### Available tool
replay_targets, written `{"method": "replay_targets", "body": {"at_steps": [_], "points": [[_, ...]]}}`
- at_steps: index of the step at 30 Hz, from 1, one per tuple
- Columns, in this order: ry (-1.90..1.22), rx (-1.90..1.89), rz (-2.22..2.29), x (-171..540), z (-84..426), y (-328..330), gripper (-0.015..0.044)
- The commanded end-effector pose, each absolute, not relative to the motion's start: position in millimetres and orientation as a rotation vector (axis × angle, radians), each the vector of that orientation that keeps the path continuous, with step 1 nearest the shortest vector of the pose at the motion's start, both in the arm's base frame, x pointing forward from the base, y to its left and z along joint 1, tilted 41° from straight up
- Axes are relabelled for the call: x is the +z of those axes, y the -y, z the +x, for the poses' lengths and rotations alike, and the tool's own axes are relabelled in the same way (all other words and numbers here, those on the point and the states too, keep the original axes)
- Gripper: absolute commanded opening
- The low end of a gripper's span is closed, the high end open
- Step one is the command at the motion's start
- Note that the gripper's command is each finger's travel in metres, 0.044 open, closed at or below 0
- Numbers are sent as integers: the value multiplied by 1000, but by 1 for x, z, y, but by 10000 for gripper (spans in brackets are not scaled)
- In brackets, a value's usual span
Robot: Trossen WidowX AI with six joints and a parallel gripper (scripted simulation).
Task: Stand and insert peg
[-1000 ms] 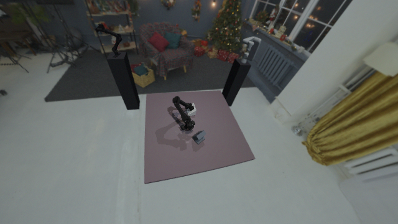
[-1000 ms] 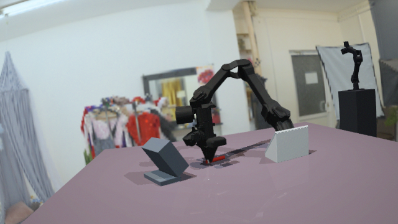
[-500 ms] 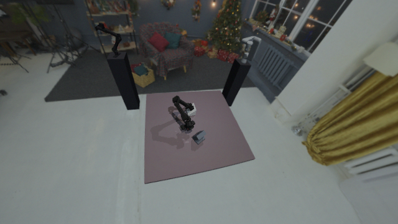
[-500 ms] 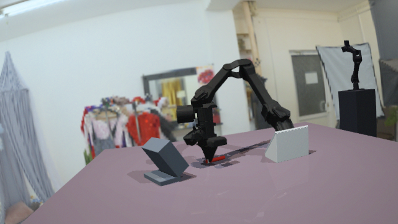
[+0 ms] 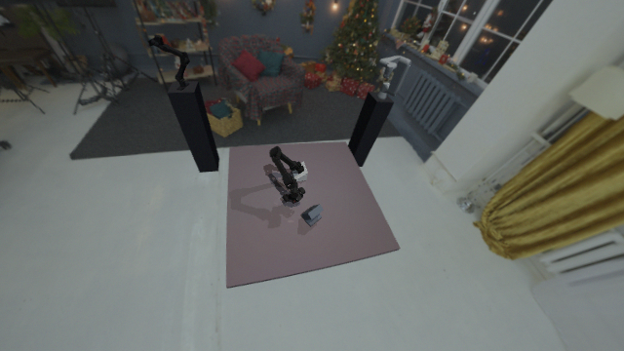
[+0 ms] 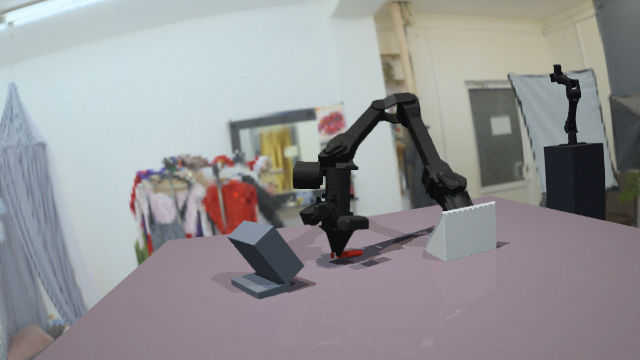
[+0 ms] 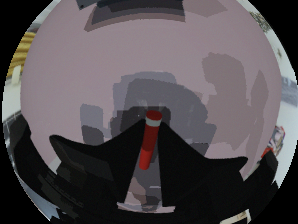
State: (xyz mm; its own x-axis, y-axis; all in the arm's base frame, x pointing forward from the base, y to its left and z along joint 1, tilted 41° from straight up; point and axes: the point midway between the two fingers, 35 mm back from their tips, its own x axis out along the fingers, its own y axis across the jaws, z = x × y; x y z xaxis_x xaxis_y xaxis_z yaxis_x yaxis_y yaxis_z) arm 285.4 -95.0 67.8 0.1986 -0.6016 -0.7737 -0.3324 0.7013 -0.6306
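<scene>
"Where is the red peg [image 6: 355, 253] [image 7: 151, 135]?"

"Low down, on its side at the pink top [image 5: 263, 253] [image 6: 400, 310] [image 7: 70, 75]. In the wrist view it is just below the middle, with its white band [image 7: 153, 121] near the upper end."

"And the gripper [image 5: 293, 197] [image 6: 339, 254] [image 7: 152, 124]?"

"It points down and pinches the peg near the band. One black finger is on each side. The other end pokes out to the right in the outside view."

"Is there room to move?"

"Some. In the outside view, the grey tilted block [image 5: 313, 213] [image 6: 267, 252] is left of the gripper, with a gap between them. The white wedge [image 5: 302, 174] [image 6: 470, 232] is well apart, on the right, by the foot of the black arm [image 5: 284, 171] [image 6: 412, 130]. Pink shows between peg and wedge, under the arm's shadow."

"Where are the edges?"

"From the top, the pink has a long edge near the bottom, well below the block. Its left side is well away from the arm too. In the outside view, one edge slants down to the lower left."

"Can you read anything?"

"A white sheet [image 6: 501, 125] hangs on the dark door at the upper right, but it is too blurry to read. I cannot see the block's hole."
</scene>
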Motion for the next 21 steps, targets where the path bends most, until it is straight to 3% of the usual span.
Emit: {"method": "replay_targets", "body": {"at_steps": [1, 21], "points": [[-1366, -203, -840, 71, 284, 94, 49], [-1204, -125, -840, 79, 275, 90, 49]]}}
